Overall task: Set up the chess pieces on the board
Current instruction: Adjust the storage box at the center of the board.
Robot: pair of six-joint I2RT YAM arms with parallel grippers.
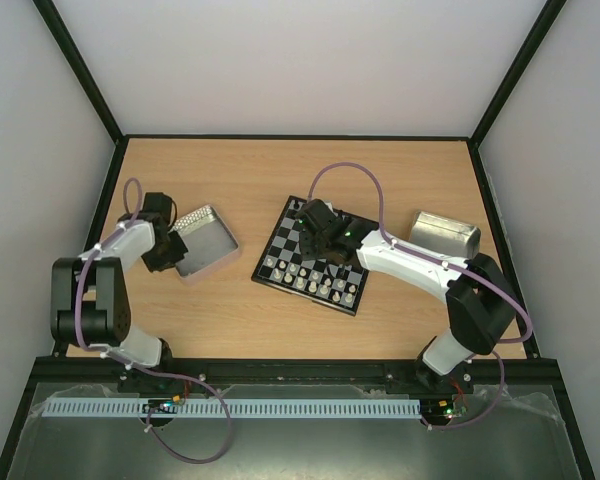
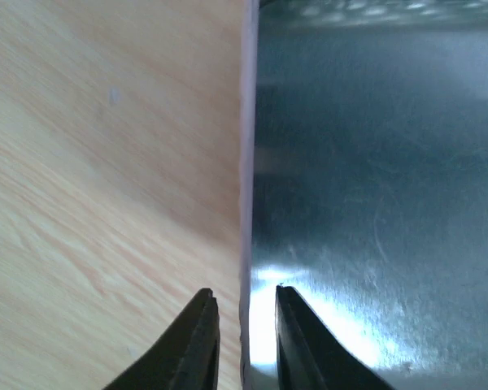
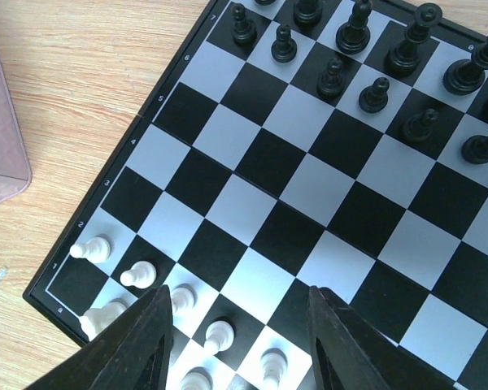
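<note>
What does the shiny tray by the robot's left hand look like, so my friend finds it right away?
On the wooden table, find the chessboard in the middle. To its left lies a shiny metal tray, open side up. Unlike the other tin right of the board, it has the left gripper open around its rim.

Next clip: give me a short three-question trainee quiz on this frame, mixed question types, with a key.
1. True or false: the right fingers are pinching a black pawn.
2. What runs between the left fingers? A) the rim of the metal tray B) a white knight C) a cable
3. Fill in: the rows of the board nearest the arms' bases hold the ____ pieces.
Key: 1 false, they stand open and empty; 2 A; 3 white.
</note>
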